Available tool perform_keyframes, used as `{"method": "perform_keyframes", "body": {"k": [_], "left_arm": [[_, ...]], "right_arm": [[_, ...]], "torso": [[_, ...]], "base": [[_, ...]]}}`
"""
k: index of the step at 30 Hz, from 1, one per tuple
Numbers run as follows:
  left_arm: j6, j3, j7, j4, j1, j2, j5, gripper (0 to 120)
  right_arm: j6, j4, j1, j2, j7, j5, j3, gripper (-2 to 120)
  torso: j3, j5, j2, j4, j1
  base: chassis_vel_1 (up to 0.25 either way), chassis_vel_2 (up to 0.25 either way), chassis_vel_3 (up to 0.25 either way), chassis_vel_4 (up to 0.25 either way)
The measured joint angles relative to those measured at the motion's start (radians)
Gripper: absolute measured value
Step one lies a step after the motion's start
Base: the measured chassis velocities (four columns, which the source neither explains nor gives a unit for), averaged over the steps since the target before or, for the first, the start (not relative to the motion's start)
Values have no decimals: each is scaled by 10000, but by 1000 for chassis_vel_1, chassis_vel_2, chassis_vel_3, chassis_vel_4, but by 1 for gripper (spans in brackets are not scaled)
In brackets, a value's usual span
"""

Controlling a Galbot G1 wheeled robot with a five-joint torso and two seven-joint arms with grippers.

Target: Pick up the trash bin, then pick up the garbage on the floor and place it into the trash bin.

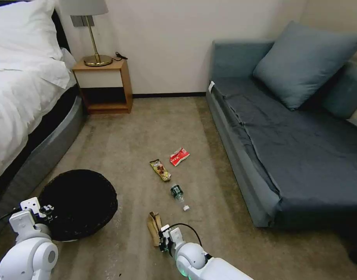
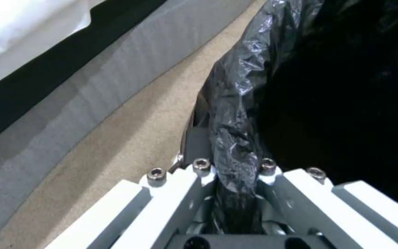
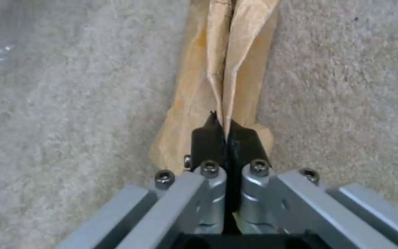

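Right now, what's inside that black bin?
The bin, held at its rim by the left hand, shows just black bag lining; its dark bottom can't be made out. The paper bag is outside it.

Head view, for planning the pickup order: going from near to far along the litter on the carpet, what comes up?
Crumpled brown paper bag, pinched by the right end effector → green bottle → yellow-brown snack wrapper → red-and-white packet.

Soft even light, blurry wrist views
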Motion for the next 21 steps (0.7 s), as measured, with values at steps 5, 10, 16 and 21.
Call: {"method": "perform_keyframes", "body": {"k": [5, 10, 16, 21], "left_arm": [[-14, -57, 13, 32, -39, 24, 0, 3], [-33, -122, 46, 112, -121, 55, -19, 3], [-58, -87, 94, 200, -180, 69, -12, 3], [-98, 137, 106, 246, -278, 20, 19, 3]], "right_arm": [[-4, 797, -87, -359, 88, 136, 453, 0], [-64, 1798, -138, -1092, 231, 302, 1277, 0], [-194, 3730, -134, -2178, 428, 910, 2250, 0], [-558, 6170, 293, -2400, 845, 2850, 2433, 0]], "torso": [[0, 1, 0, 0, 0], [0, 2, 0, -1, 0], [1, 0, 0, -4, 0], [0, 0, 0, -1, 0]], "base": [[0, 0, 0, 0], [0, 0, 0, 0], [0, 0, 0, 0], [0, 0, 0, 0]]}}
